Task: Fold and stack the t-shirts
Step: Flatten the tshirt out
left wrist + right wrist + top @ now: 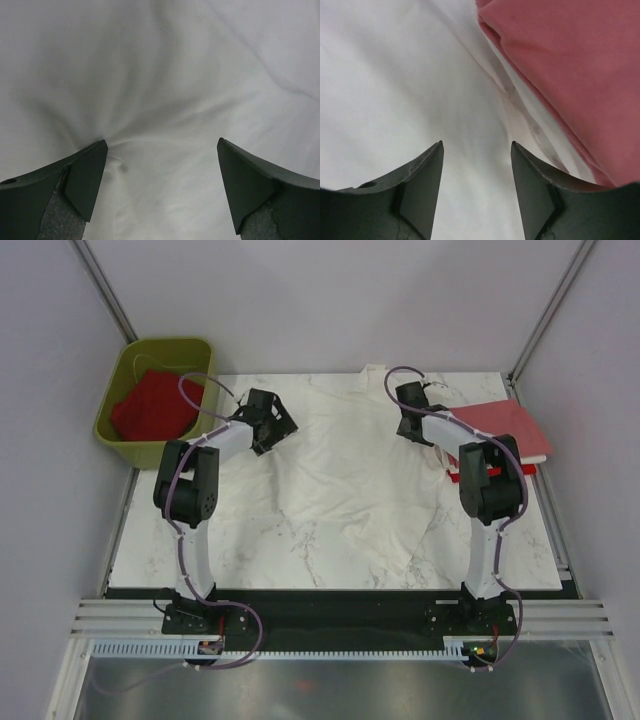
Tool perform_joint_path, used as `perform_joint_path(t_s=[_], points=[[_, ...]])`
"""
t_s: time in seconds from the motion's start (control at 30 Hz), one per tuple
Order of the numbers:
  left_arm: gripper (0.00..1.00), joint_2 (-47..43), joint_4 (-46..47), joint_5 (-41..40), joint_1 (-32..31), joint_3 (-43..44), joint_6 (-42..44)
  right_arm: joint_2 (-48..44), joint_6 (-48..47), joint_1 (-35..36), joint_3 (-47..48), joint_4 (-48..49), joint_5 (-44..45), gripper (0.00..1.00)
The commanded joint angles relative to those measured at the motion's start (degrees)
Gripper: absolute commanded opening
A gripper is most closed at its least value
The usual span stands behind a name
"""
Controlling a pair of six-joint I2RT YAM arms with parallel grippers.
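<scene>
A white t-shirt lies spread and rumpled over the marble table. My left gripper is open over its left part; in the left wrist view its left fingertip presses into the white cloth, which puckers there. My right gripper is open over the shirt's right part, jaws apart above white cloth, beside the edge of a folded salmon pink t-shirt. That pink shirt lies folded at the table's right. A red t-shirt is in the tub.
An olive-green tub stands off the table's back left corner. A red item peeks out under the pink shirt by the right arm. The table's front strip shows bare marble. Frame posts stand at both back corners.
</scene>
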Motion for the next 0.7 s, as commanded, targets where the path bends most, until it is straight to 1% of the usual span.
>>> perform_joint_path(t_s=[0.0, 0.07, 0.1, 0.13, 0.17, 0.2, 0.23, 0.27, 0.3, 0.33, 0.37, 0.43, 0.47, 0.5, 0.53, 0.57, 0.6, 0.67], points=[[1.00, -10.1, -5.7, -4.6, -0.6, -9.4, 0.3, -14.5, 0.8, 0.1, -6.4, 1.9, 0.6, 0.65], [1.00, -15.5, -5.7, -6.1, -1.3, -14.1, -0.8, -19.2, 0.5, 0.5, -10.2, 1.9, -0.6, 0.72], [1.00, -18.2, -5.3, -6.6, -1.5, -16.4, -1.2, -23.7, 0.1, 0.9, -14.0, 2.1, -0.6, 0.79], [1.00, -23.7, -4.9, -7.1, -1.8, -21.0, -1.6, -25.8, 0.1, 2.1, -15.9, 2.0, -0.9, 0.95], [1.00, -26.1, -4.9, -7.2, -2.3, -23.0, -2.0, -27.9, 0.1, 2.9, -19.5, 1.8, -1.2, 0.98], [1.00, -28.5, -4.8, -7.1, -2.5, -26.9, -2.2, -31.6, 0.3, 3.5, -21.3, 1.5, -1.8, 0.98], [1.00, -31.2, -4.8, -7.1, -2.7, -28.8, -2.2, -33.5, 0.5, 4.8, -22.8, 1.1, -2.5, 0.98], [1.00, -36.0, -4.7, -7.4, -3.3, -30.8, -2.2, -35.4, 1.6, 5.5, -24.8, 0.8, -2.8, 0.98], [1.00, -38.7, -4.4, -8.0, -3.5, -35.0, -2.2, -39.0, 2.9, 6.0, -28.4, 0.6, -2.8, 0.98], [1.00, -41.1, -4.1, -8.6, -3.6, -37.2, -2.3, -40.9, 4.1, 6.8, -30.1, -0.5, -3.2, 0.98], [1.00, -45.4, -3.8, -8.6, -3.5, -39.1, -2.1, -42.9, 6.4, 7.2, -33.9, -1.0, -4.1, 0.98], [0.99, -49.2, -3.9, -9.3, -3.6, -44.2, -1.3, -49.0, 8.0, 8.8, -37.4, -3.3, -6.9, 0.98], [0.99, -53.4, -3.9, -10.1, -3.6, -45.9, -1.5, -53.7, 9.5, 9.6, -41.2, -3.6, -7.7, 0.97], [0.98, -55.2, -4.1, -10.8, -3.6, -49.4, -2.8, -56.2, 10.5, 10.5, -43.2, -4.5, -8.7, 0.95], [0.97, -57.3, -4.2, -12.0, -3.5, -51.0, -3.3, -58.7, 11.5, 12.6, -45.4, -4.6, -9.4, 0.91], [0.96, -59.1, -4.3, -12.3, -3.5, -52.5, -3.6, -63.1, 12.0, 13.7, -49.2, -4.6, -10.0, 0.90], [0.95, -62.1, -4.3, -12.5, -3.5, -54.6, -3.6, -65.0, 13.5, 14.6, -50.9, -5.2, -10.5, 0.89], [0.94, -65.2, -4.3, -12.8, -3.5, -56.4, -3.3, -68.7, 14.3, 17.1, -55.4, -6.0, -11.6, 0.85]])
